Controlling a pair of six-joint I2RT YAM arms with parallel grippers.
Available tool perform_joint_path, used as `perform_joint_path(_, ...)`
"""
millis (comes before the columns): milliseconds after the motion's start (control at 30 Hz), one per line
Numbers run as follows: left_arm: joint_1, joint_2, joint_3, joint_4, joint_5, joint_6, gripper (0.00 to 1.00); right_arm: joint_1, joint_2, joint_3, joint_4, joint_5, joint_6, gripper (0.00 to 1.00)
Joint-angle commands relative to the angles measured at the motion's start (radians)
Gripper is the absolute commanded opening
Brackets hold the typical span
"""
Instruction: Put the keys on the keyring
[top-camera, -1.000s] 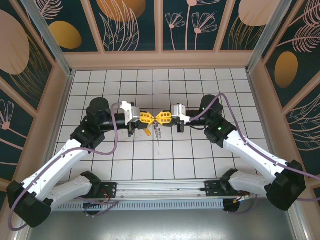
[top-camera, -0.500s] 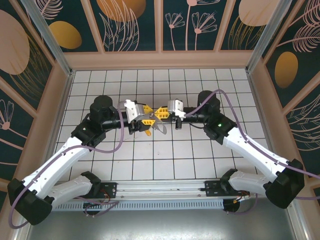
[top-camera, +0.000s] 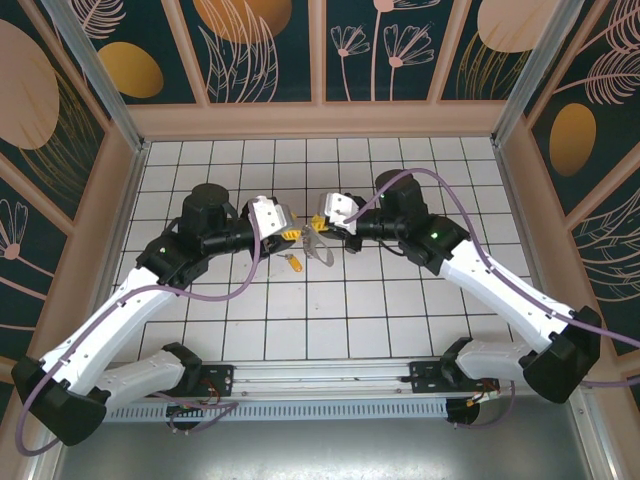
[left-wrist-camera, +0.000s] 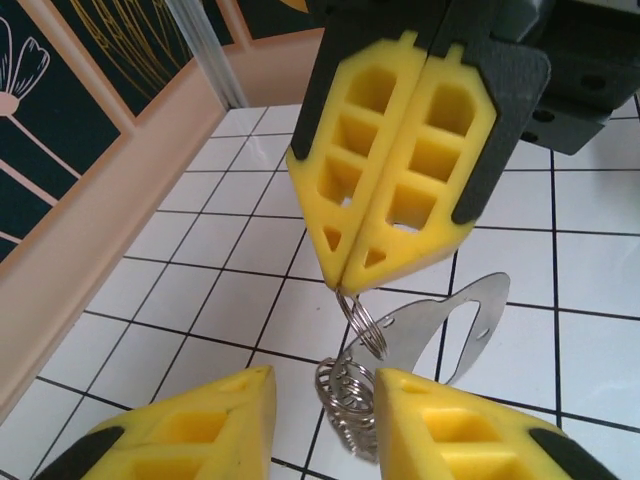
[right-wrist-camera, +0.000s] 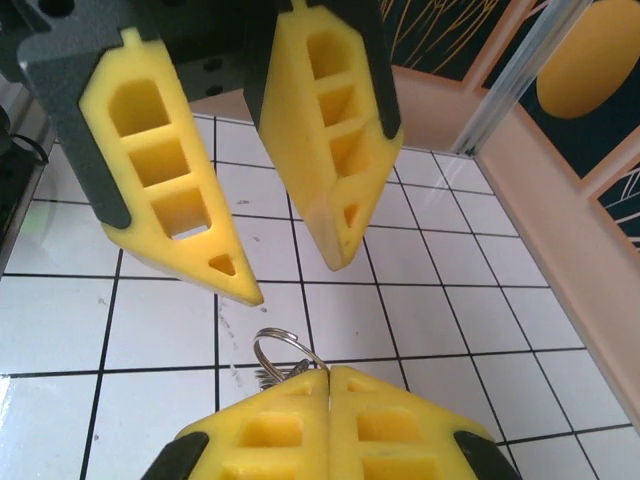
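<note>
The keyring (left-wrist-camera: 455, 322) is a silvery D-shaped plate with a stack of split rings (left-wrist-camera: 352, 400) at its foot. My right gripper (left-wrist-camera: 345, 285) is shut on one split ring (right-wrist-camera: 283, 348) and holds the keyring well above the tiles. My left gripper (left-wrist-camera: 325, 385) is open, and the stack of rings hangs just beyond its yellow fingertips (left-wrist-camera: 205, 425) without being clamped. From above, the left gripper (top-camera: 289, 235) and right gripper (top-camera: 318, 228) meet tip to tip over the keyring (top-camera: 322, 247). A key with a yellow head (top-camera: 295, 264) lies on the floor just in front of them.
White tiled floor (top-camera: 330, 310) with free room all around the grippers. Wooden walls enclose it at the left (left-wrist-camera: 110, 190), the back (top-camera: 320, 120) and the right (right-wrist-camera: 560, 220). A metal rail (top-camera: 320, 375) runs between the arm bases.
Both grippers have shifted toward the back, and their wrists have turned. The right gripper has carried the keyring along. The key stays on the floor.
</note>
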Motion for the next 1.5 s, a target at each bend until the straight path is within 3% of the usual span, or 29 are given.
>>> perform_joint_path(0, -0.004, 0.022, 0.031, -0.007, 0.037, 0.01, 0.28, 0.014, 0.007, 0.046, -0.006, 0.03, -0.004, 0.0)
perform_joint_path(467, -0.022, 0.041, -0.023, 0.107, 0.088, -0.101, 0.33, 0.02, 0.018, 0.021, 0.087, 0.093, 0.069, 0.0)
perform_joint_path(1033, -0.032, 0.082, -0.03, 0.163, -0.086, -0.172, 0.31, 0.02, -0.009, -0.011, 0.104, 0.081, 0.085, 0.0)
perform_joint_path(1167, -0.031, 0.08, -0.06, 0.145, -0.125, -0.203, 0.32, -0.036, -0.026, -0.05, 0.135, 0.048, 0.158, 0.0)
perform_joint_path(1333, -0.032, 0.068, -0.141, 0.186, -0.156, -0.277, 0.38, -0.189, -0.065, -0.144, 0.219, 0.051, 0.369, 0.31)
perform_joint_path(1467, -0.031, 0.119, -0.15, 0.2, -0.15, -0.331, 0.43, -0.312, -0.039, -0.182, 0.223, 0.021, 0.506, 0.44)
